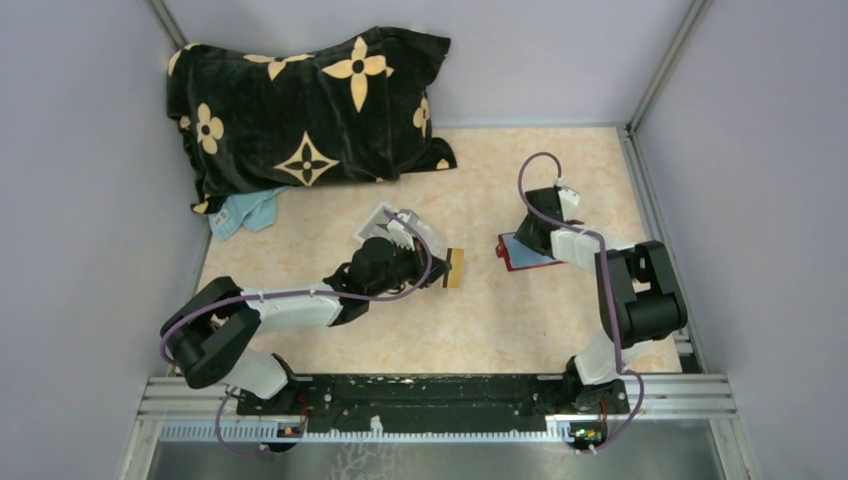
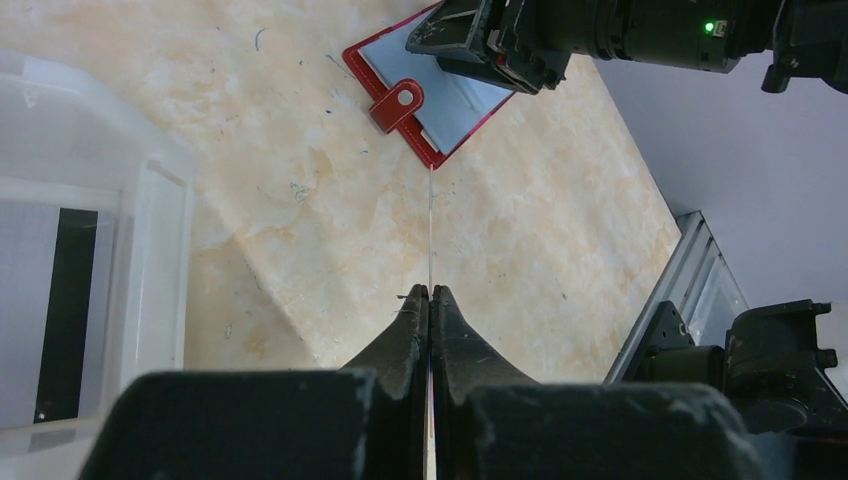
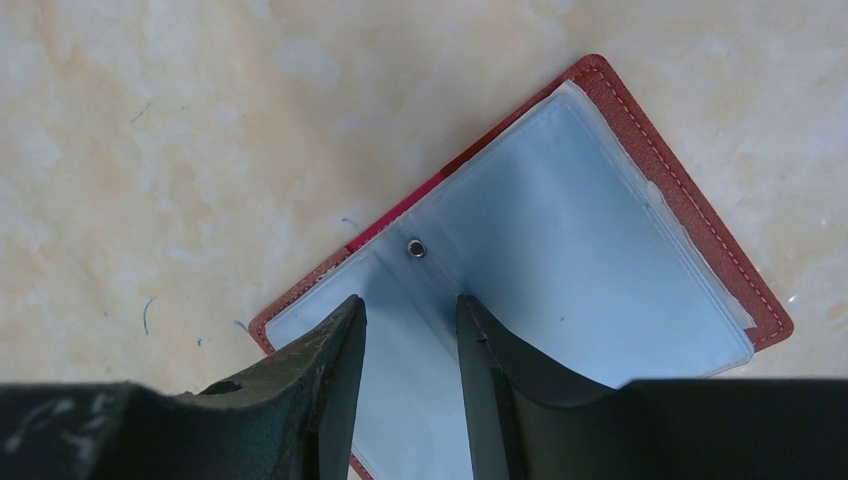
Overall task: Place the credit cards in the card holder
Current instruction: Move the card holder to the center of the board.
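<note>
Insertion seemingly pending: left jaws clamp 1 thin tan card [image 1: 455, 268] edge-on, the open red-edged card holder [image 3: 600, 250] well ahead; right jaws, half-open and empty, sit over its clear sleeve.

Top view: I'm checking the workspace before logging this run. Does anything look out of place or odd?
Yes. A large black pillow with tan flower prints fills the far left corner, with a light blue cloth poking from under it; neither fits a card task. The red card holder lies askew on the table.
</note>
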Robot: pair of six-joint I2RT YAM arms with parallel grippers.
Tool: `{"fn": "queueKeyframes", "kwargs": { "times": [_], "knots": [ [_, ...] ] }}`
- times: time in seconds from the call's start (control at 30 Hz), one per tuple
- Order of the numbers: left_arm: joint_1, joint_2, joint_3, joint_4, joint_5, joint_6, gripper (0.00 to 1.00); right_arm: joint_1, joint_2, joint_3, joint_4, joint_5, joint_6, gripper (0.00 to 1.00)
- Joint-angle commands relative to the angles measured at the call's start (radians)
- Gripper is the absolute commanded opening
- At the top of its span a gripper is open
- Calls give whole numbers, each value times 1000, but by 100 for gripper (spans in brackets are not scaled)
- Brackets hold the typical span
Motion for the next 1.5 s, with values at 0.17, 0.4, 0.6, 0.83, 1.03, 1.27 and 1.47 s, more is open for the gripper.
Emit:
{"fn": "queueKeyframes", "kwargs": {
  "times": [0.17,0.4,0.6,0.83,1.03,1.27,1.47],
  "knots": [
    [-28,-54,-27,-18,-89,-32,0,140,-59,-53,-44,-19,147,39],
    [-39,-105,-68,-50,-151,-62,0,277,-58,-74,-38,19,254,39],
    [-53,-164,-106,-83,-223,-99,0,390,-47,-50,-62,70,342,39],
    [-99,-209,-119,-159,-365,-189,0,473,-62,-21,-97,127,422,39],
    [-158,-163,-46,-220,-464,-261,0,496,-113,5,-116,170,366,40],
    [-205,-64,75,-305,-543,-348,0,459,-235,63,-126,110,111,48],
    [-227,34,174,-356,-562,-447,0,366,-347,60,-199,138,22,49]
  ]
}}
